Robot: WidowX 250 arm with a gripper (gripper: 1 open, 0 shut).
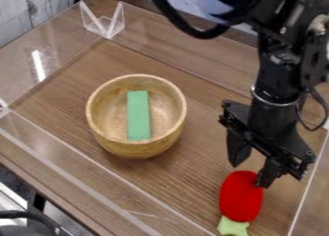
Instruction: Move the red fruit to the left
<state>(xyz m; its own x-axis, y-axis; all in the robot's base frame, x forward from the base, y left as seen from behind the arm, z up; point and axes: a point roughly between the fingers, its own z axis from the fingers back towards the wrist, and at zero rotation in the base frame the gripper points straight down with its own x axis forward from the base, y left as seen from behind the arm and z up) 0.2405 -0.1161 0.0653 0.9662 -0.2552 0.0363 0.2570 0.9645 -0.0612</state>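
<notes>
Wooden bowl (106,124), left of centre on the wood-grain tabletop (206,196): holds one flat green rectangular block (138,114), lying along the bowl's floor; nothing else inside.

Gripper (253,170), right of the bowl: pointing down, jaws spread, nothing between them.

Red fruit (240,196), near the lower right edge: resting on the tabletop directly below and slightly nearer the camera than the fingertips, apparently just apart from them. Long axis runs toward the camera, green leafy cap (233,226) at the near end. Fruit sits outside the bowl, well right of it.
</notes>
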